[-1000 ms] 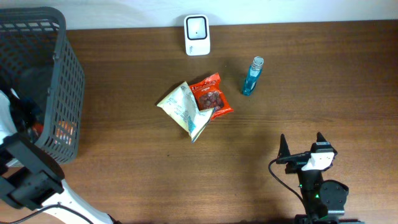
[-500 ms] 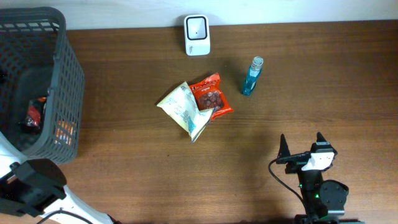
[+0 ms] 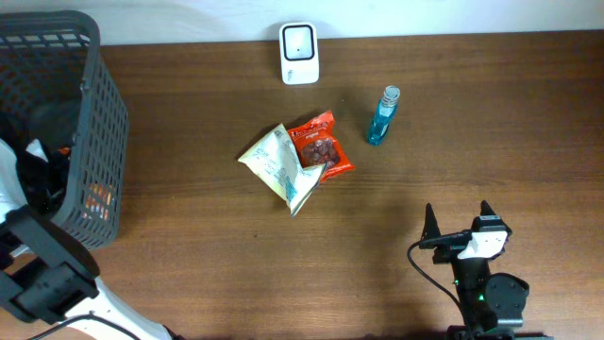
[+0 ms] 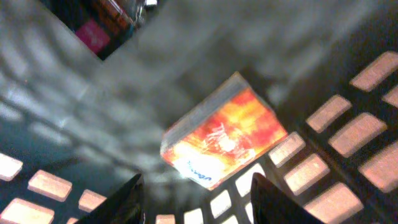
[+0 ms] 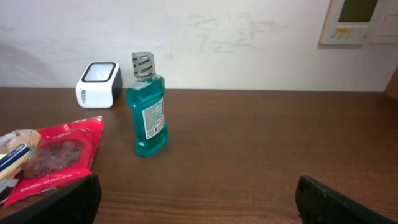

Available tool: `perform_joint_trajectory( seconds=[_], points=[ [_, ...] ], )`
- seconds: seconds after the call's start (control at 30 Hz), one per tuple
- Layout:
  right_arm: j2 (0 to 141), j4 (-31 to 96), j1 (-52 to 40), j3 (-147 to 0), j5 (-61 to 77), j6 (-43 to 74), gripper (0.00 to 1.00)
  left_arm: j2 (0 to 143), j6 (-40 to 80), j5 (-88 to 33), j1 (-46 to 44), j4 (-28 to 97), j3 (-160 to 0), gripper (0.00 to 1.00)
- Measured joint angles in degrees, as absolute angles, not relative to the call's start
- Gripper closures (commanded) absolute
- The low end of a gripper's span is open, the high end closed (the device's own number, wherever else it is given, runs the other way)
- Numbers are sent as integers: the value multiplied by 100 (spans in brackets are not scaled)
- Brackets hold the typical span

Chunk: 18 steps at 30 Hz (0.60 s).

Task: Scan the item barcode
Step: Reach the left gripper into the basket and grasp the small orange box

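Left gripper (image 4: 199,200) is down inside the basket (image 3: 94,123), jaws apart, nothing between them. The orange box (image 4: 224,140) lies loose on the basket floor just beyond the fingertips. Right gripper (image 5: 208,202) hangs low over the table (image 3: 189,274) near the front edge, jaws wide, empty.

Items probably left to scan:
- **mouthwash bottle (image 5: 148,115):** stands upright, nearest the right gripper.
- **red snack pouch (image 3: 321,146):** left of the bottle, overlapping a pale packet (image 3: 276,165). Which is on top is unclear.

The scanner (image 3: 299,52) sits at the back edge, behind the pouches.

The bottle looks like stiff, smooth plastic, liquid-filled so fairly heavy, and likely to tip if nudged. Best hold is probably across the mid body, label left uncovered. The pouches look light, soft and slippery, so a sealed edge is the place to pinch.
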<state>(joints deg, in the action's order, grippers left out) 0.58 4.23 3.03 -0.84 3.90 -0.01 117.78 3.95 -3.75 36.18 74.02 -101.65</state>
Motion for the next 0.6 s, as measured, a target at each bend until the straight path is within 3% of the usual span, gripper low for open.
perform_joint_trajectory(
  seconds=[0.2, 0.37, 0.6],
  points=[
    [58, 423, 303, -84, 390, 3, 2, 11778, -12, -401, 3618, 6980, -9498, 48],
    [58, 423, 303, -84, 390, 3, 2, 11778, -303, -714, 3618, 6718, -9233, 44],
    [58, 423, 303, -84, 390, 3, 1, 11771, -392, -661, 3621, 6335, -9011, 62]
  ],
)
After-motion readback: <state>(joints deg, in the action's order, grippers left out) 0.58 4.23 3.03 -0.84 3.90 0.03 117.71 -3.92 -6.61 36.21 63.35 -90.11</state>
